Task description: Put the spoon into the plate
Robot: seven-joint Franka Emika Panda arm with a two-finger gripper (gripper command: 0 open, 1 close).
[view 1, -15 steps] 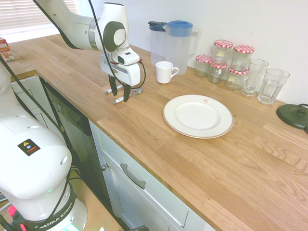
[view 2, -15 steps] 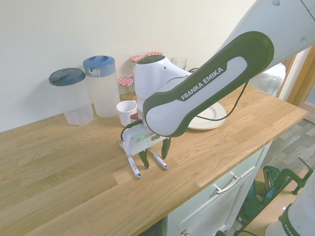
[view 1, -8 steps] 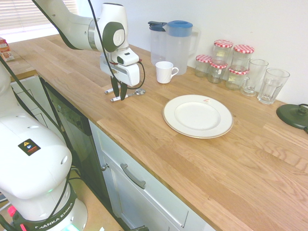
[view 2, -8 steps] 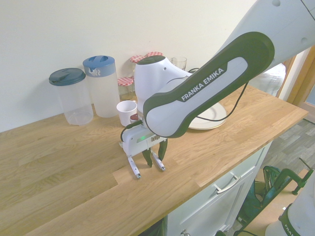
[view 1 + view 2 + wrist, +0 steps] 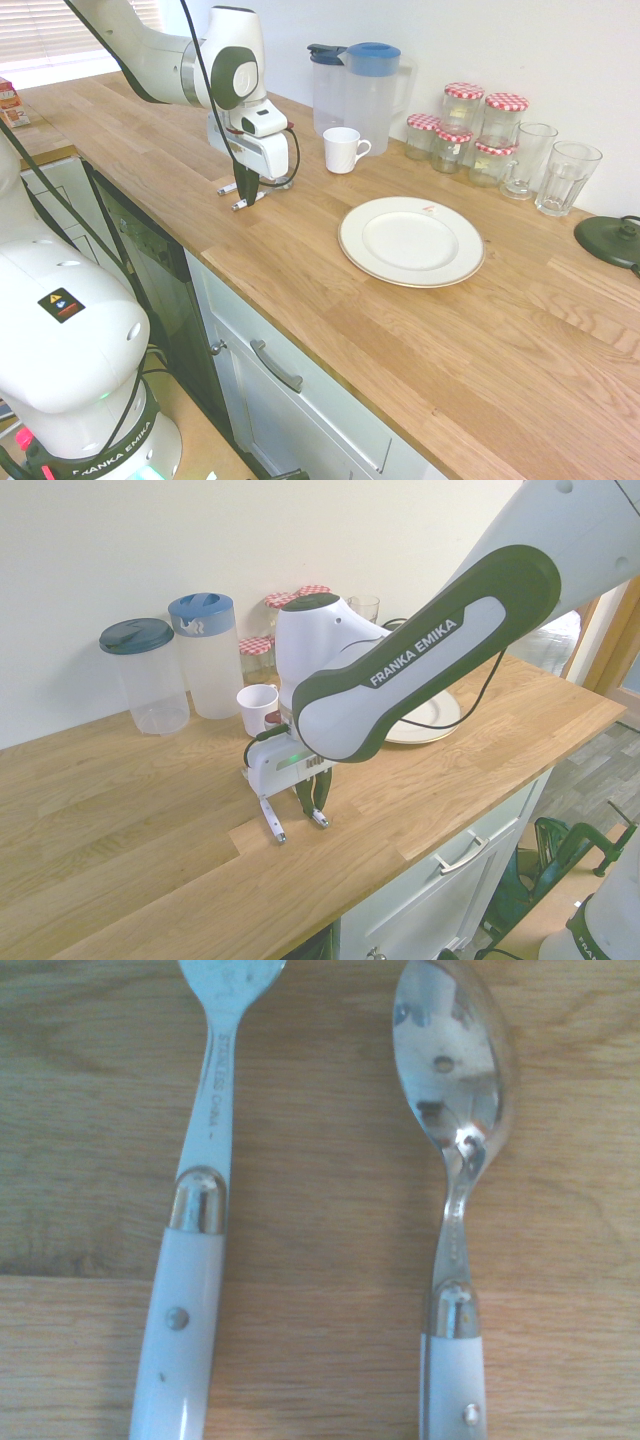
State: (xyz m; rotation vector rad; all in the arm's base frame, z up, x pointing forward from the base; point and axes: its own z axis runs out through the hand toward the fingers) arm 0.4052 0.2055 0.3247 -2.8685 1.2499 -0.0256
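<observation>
The spoon [image 5: 455,1110] lies on the wooden countertop, its white handle end [image 5: 240,205] sticking out below my gripper [image 5: 246,190]. The gripper stands upright over it, fingers shut on the spoon's handle [image 5: 320,818], low at the counter surface. In the wrist view the round silver bowl and slim neck show clearly. The plate [image 5: 352,238], large, white, with a thin golden rim, rests empty on the counter well to the right of the gripper; in the second exterior view the arm hides most of the plate [image 5: 442,712].
A longer white-handled utensil [image 5: 195,1280] lies parallel beside the spoon, its handle [image 5: 272,822] just outside the fingers. A white cup [image 5: 342,149], two lidded pitchers [image 5: 365,85], jars [image 5: 470,130] and glasses [image 5: 565,175] line the wall. The counter's front edge is close.
The fingers have gone from wide open around the spoon's handle to shut on it. The gripper has stayed at the same height over the counter.
</observation>
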